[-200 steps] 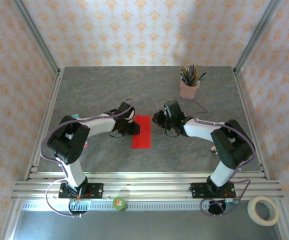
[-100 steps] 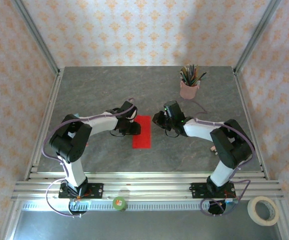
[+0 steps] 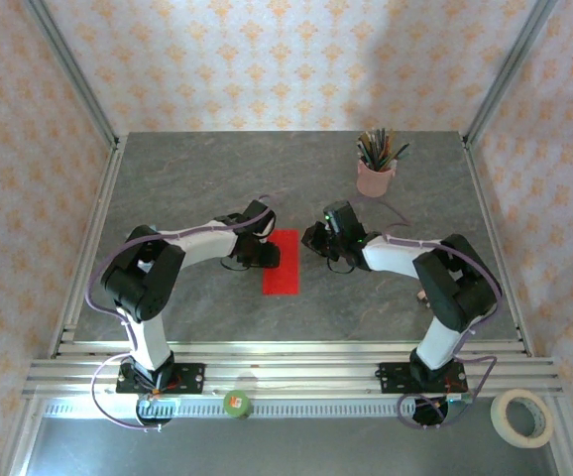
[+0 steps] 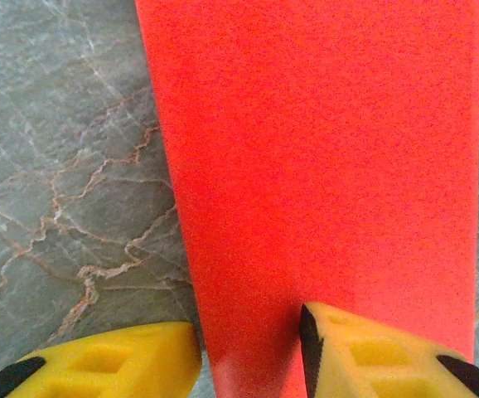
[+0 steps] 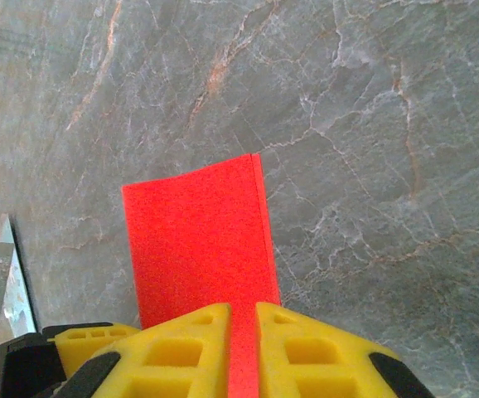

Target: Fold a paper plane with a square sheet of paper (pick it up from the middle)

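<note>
Grey marbled counter (image 3: 168, 178) carries the thin bright-red square sheet of paper (image 3: 281, 262), folded to a strip, unmoved at mid-counter. Left end effector (image 4: 248, 332) has spread slightly, straddling one long edge; right end effector (image 5: 241, 319) stays nearly pressed together at the other. Creasing likely continues.

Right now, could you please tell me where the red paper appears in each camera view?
Top external: red paper lies mid-table, near the picture's centre.
Left wrist: red paper spans centre to right, top edge to bottom.
Right wrist: red paper sits lower centre-left.
Shared landmark: the grey veined table under it.
</note>
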